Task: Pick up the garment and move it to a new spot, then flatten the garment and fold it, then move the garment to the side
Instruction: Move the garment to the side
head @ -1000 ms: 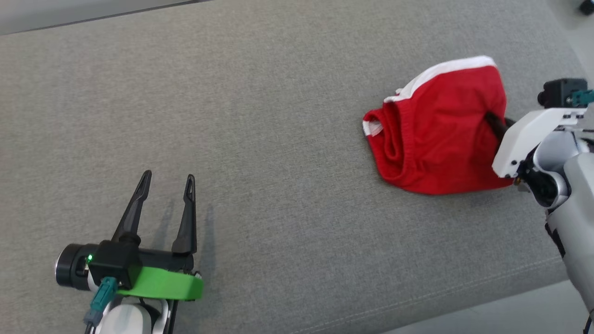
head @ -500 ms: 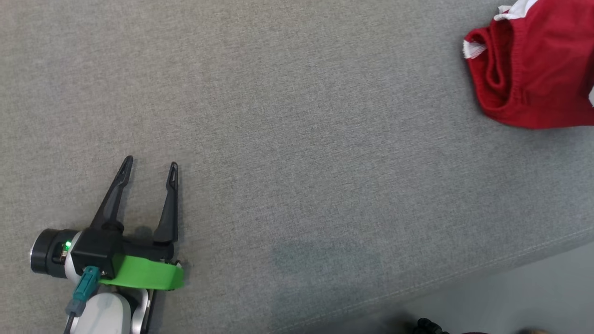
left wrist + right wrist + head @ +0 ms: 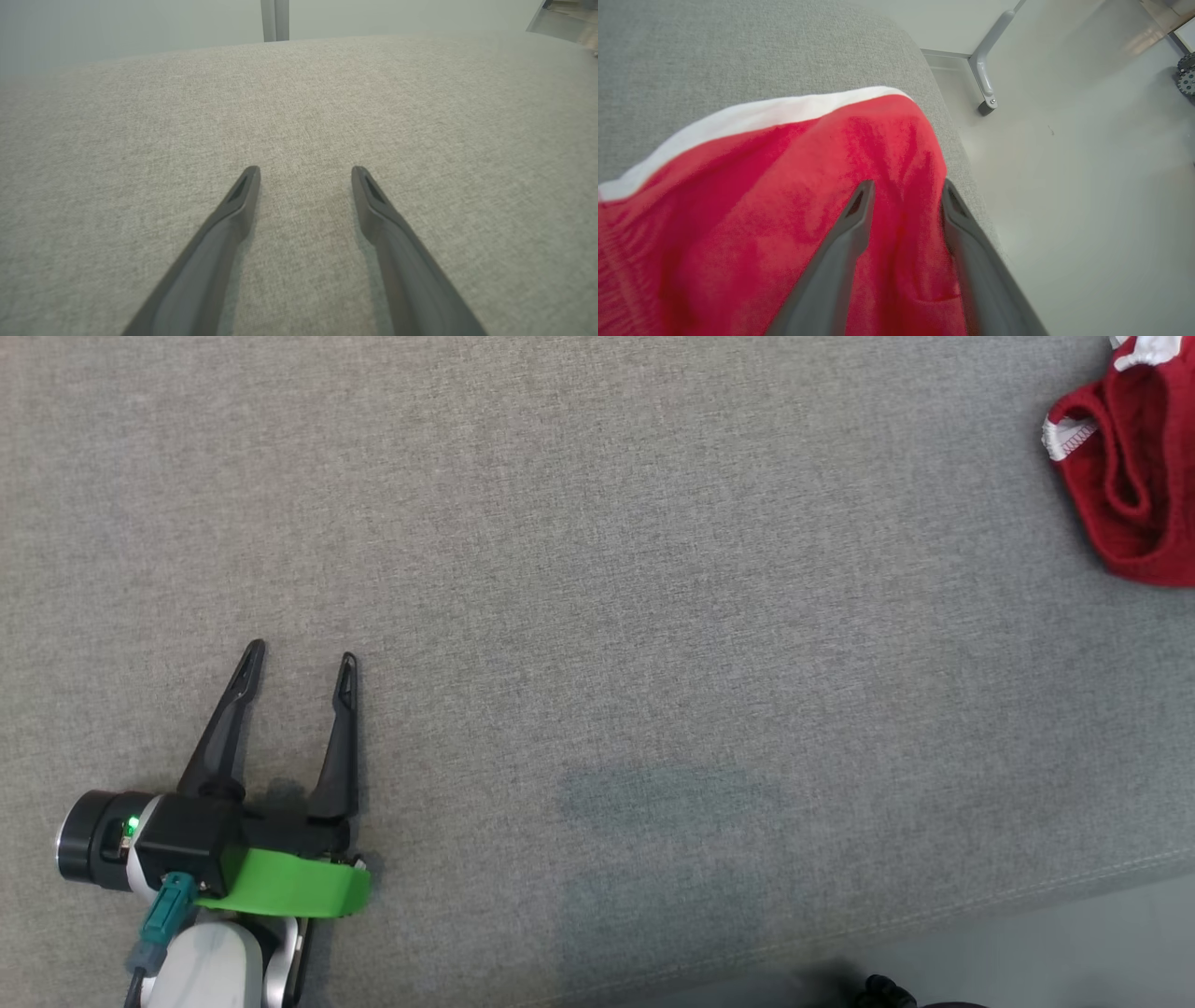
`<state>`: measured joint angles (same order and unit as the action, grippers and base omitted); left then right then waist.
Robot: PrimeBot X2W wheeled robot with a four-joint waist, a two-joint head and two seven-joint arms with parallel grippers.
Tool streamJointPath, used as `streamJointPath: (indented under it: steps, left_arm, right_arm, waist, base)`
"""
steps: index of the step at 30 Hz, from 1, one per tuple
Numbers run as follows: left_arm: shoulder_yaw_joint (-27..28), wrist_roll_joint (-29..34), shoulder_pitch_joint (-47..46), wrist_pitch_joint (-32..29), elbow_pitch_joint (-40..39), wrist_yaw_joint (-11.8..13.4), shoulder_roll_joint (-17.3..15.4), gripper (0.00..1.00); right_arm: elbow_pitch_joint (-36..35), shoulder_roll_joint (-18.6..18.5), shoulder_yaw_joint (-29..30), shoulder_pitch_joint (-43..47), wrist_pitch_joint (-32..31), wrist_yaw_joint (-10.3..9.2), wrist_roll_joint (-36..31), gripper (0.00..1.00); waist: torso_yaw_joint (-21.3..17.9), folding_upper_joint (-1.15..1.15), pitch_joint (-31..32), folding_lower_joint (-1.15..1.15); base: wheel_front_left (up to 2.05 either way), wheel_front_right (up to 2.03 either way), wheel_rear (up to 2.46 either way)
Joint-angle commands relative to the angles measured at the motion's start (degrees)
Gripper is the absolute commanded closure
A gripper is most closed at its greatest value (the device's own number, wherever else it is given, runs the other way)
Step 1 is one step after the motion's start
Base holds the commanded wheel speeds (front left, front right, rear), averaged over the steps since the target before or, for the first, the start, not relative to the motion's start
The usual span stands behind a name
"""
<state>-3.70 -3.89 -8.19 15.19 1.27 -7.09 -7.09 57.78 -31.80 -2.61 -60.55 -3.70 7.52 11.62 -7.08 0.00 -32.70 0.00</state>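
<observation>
Cloth first: we see the garment (image 3: 1134, 476) bunched at the far right of the grey cushion (image 3: 597, 569), near its edge. Our right gripper (image 3: 908, 189) is spread, a ridge of red cloth between its fingers. Our left gripper (image 3: 301, 651) hangs released over the cushion, well apart from the garment.

The left tool (image 3: 304, 171) hangs low over the grey fabric tabletop (image 3: 140, 116), dark fingers (image 3: 233, 210) spread apart. A pale post (image 3: 274, 21) stands beyond.

Bright red garment (image 3: 761, 210) with a white edge band; heathered grey cushion (image 3: 597, 569); black left gripper (image 3: 301, 651), green-collared
</observation>
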Motion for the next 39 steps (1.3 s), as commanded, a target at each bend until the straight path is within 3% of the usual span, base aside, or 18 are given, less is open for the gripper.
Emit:
streamJointPath:
  steps: [1,10,18,21,26,27,35,39]
  left_arm:
    - [0.5,0.3,0.4,-0.1,0.4,0.3,0.1,0.00]
    - [1.8,-1.4,3.4,-0.1,0.9,0.6,2.1,0.00]
    - [3.2,-2.8,7.8,-0.1,2.6,1.0,3.6,0.00]
    - [4.0,-3.1,9.5,-0.1,3.8,1.1,3.7,0.00]
    - [4.4,-2.7,11.1,-0.1,5.6,0.8,3.9,0.00]
    - [4.4,-2.7,11.1,-0.1,5.6,0.8,3.9,0.00]
    - [4.6,-3.0,10.1,-0.1,9.7,0.4,4.0,0.00]
    - [6.2,-4.0,10.3,-0.1,11.8,0.2,4.0,0.00]
  right_arm:
    - [0.5,0.1,0.5,-0.9,1.2,-0.07,-0.9,0.00]
    - [-4.6,-0.2,0.9,2.7,11.7,-0.07,-7.1,0.00]
    - [-21.0,0.9,4.8,20.2,17.2,-0.08,-6.0,0.00]
    - [-29.5,4.1,9.0,30.4,18.1,-0.07,-6.5,0.00]
    - [-41.3,13.2,14.0,45.3,18.7,-0.08,-10.7,0.00]
    - [-41.3,13.2,14.0,45.3,18.7,-0.08,-10.7,0.00]
    - [-50.4,23.4,17.1,56.9,18.9,-0.08,-14.2,0.00]
    - [-53.5,25.6,17.5,61.2,18.9,-0.08,-15.7,0.00]
  waist:
    - [-0.4,0.00,0.4,0.00]
    - [0.2,0.00,9.9,0.00]
    - [6.2,0.00,19.8,0.00]
    - [8.2,0.00,22.3,0.00]
    - [10.3,0.00,24.4,0.00]
    - [10.3,0.00,24.4,0.00]
    - [12.2,0.00,26.5,0.00]
    - [12.3,0.00,28.2,0.00]
  base:
    - [0.00,0.00,0.00]
    - [0.00,0.00,0.00]
    - [0.00,0.00,0.00]
    - [0.00,0.00,0.00]
    - [0.00,0.00,0.00]
    - [0.00,0.00,0.00]
    - [0.00,0.00,0.00]
    - [0.00,0.00,0.00]
